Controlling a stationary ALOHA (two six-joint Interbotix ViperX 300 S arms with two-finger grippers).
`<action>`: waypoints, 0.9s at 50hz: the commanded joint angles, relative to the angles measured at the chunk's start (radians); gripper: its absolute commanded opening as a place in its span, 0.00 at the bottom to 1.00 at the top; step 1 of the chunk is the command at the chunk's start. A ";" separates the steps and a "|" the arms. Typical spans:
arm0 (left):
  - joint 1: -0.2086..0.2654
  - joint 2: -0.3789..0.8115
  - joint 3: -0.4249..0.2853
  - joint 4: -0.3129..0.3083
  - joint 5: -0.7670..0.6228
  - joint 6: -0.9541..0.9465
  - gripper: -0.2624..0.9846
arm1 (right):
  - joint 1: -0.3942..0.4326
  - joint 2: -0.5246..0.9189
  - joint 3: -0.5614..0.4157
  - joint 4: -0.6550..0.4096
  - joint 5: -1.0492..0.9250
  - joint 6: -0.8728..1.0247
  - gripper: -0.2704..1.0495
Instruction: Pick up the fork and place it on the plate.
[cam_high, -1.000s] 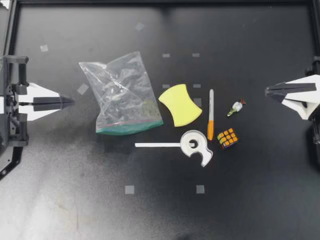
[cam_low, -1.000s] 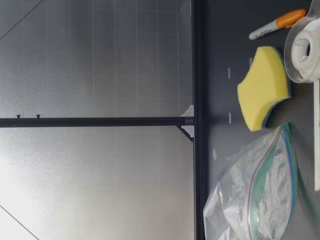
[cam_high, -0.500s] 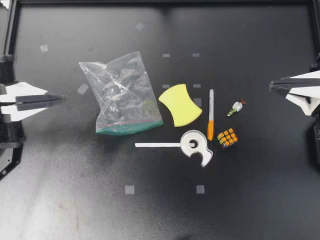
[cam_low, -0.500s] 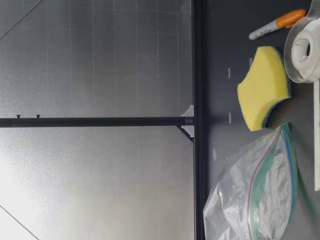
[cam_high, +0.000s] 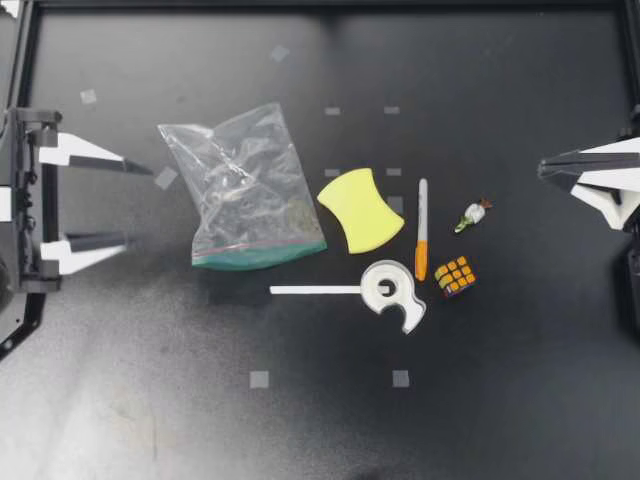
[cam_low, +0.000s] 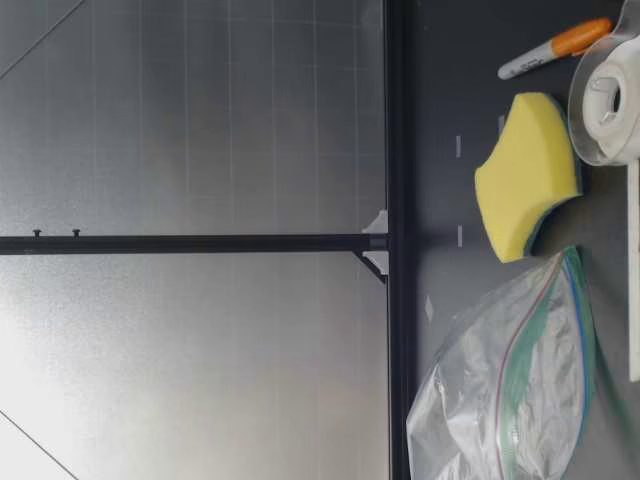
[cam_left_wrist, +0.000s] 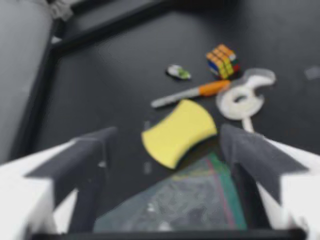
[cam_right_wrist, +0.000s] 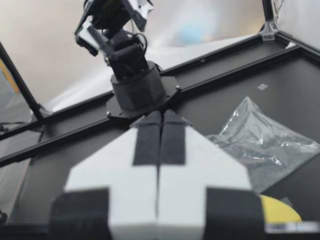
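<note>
White left gripper (cam_high: 140, 205), jaws now apart

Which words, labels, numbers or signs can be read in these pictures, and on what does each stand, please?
No text can be read in any view.
marker: any print on its barrel is too small to make out.
wrapped sweet: the wrapper is too small and blurred to read.
plastic bag, yellow sponge, tape dispenser, colour cube: no lettering shows.
</note>
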 joint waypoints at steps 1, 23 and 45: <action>0.005 0.014 0.015 -0.009 -0.071 -0.028 0.80 | -0.006 0.018 -0.025 0.002 -0.005 0.002 0.07; -0.083 0.103 0.012 -0.017 -0.121 -0.147 0.75 | -0.006 0.034 -0.029 0.023 0.029 0.003 0.07; -0.130 0.336 -0.092 -0.006 -0.172 -0.130 0.74 | -0.040 0.028 -0.029 0.025 0.132 0.002 0.07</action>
